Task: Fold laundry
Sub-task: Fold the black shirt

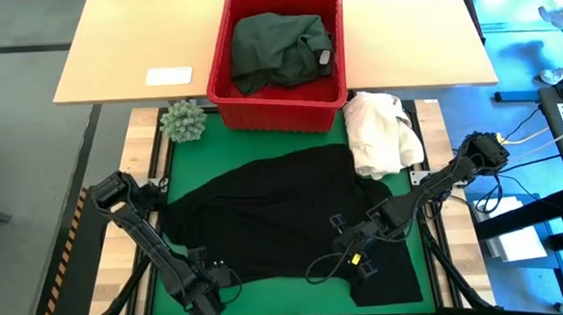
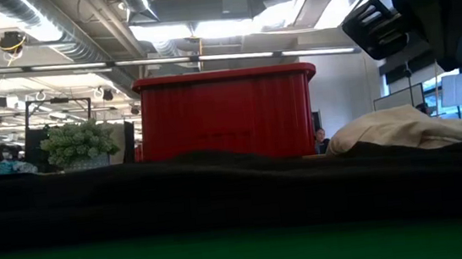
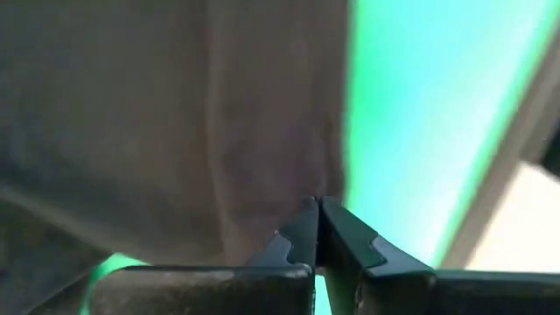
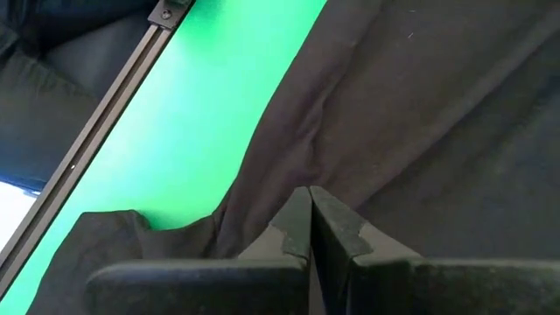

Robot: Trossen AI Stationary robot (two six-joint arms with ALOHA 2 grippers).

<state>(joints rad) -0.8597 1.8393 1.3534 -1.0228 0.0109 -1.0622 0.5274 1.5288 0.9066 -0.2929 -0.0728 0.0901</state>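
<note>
The left gripper (image 1: 213, 277) sits low at the near edge of the green mat (image 1: 262, 149), its fingers (image 3: 302, 232) pressed together at the hem of the black garment (image 1: 265, 211). In the left wrist view the tips meet right at the cloth's edge, and it looks as though they pinch a fold of it, though the close view makes that hard to confirm. Bare green mat shows just beside the tips on one side, dark fabric on the other.

The right gripper (image 1: 349, 253) is also down on the same garment, toward its near right part. Its fingers (image 4: 302, 223) are closed tight against each other, with creased black cloth bunched directly ahead of the tips and spreading away beyond them. Whether cloth is caught between them cannot be told. Off to one side of the fingers runs a strip of green mat and a dark frame rail (image 4: 114, 105).

The black garment lies spread flat across the middle of the mat, reaching from one gripper to the other and beyond.

Farther off, a cream-white cloth heap (image 1: 382, 133) rests at the mat's far right corner, touching the garment's edge. A small green plant (image 1: 184, 120) stands at the far left corner. Between them, the red basket (image 1: 279, 107) holds a crumpled dark green garment (image 1: 276, 47). A white card (image 1: 169, 76) lies on the wooden tabletop (image 1: 121, 50) beyond.
</note>
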